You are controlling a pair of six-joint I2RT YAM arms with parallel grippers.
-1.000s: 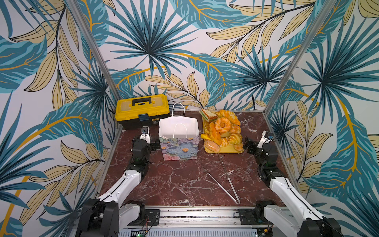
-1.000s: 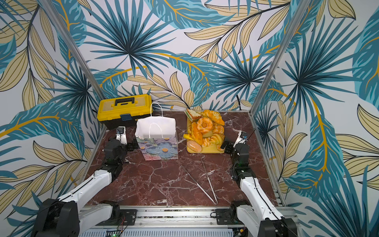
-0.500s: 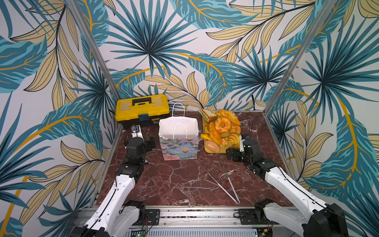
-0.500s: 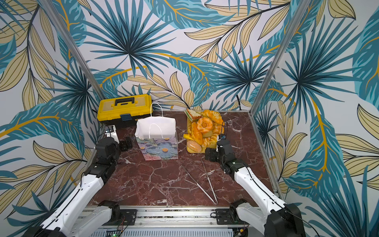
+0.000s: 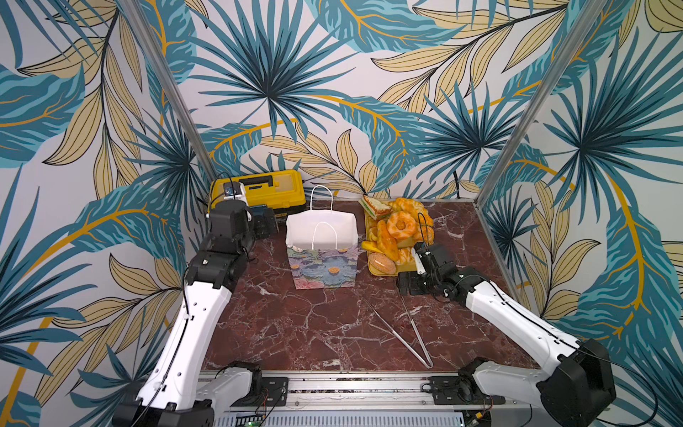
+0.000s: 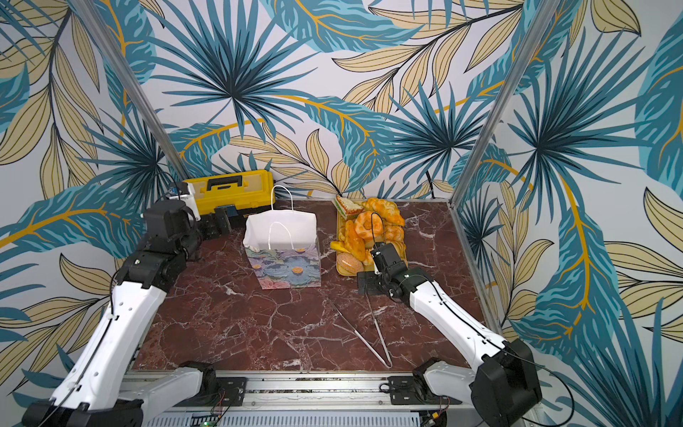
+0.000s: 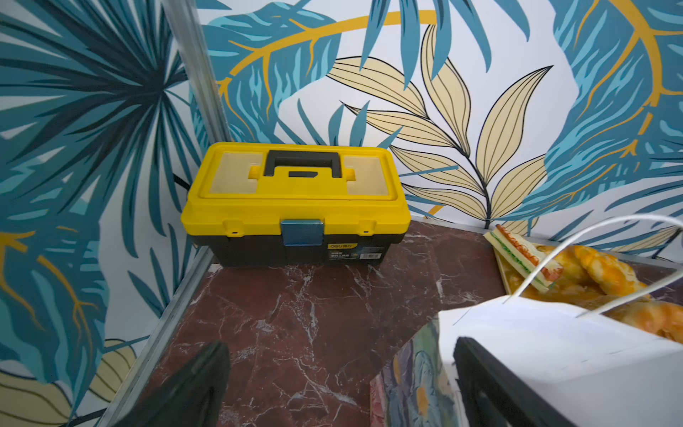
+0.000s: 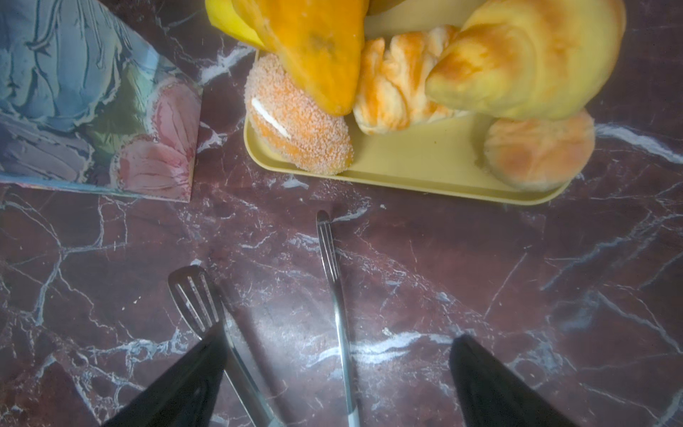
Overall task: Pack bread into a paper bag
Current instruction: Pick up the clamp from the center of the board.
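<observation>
The paper bag stands open and upright mid-table, white inside, blue flowers on its front. Bread is heaped on a yellow tray to the bag's right: a sandwich, a ring doughnut, a sesame bun, croissants. My left gripper is open and empty at the bag's left side, facing the toolbox. My right gripper is open, low over the tong tips just in front of the tray.
A yellow-and-black toolbox sits shut in the back left corner. Metal tongs lie spread on the marble between the tray and the front rail. Patterned walls close in the table on three sides.
My right gripper has swung left from the right wall to the tray's front, over the tongs. My left arm has risen and turned beside the bag. Both stay open.
</observation>
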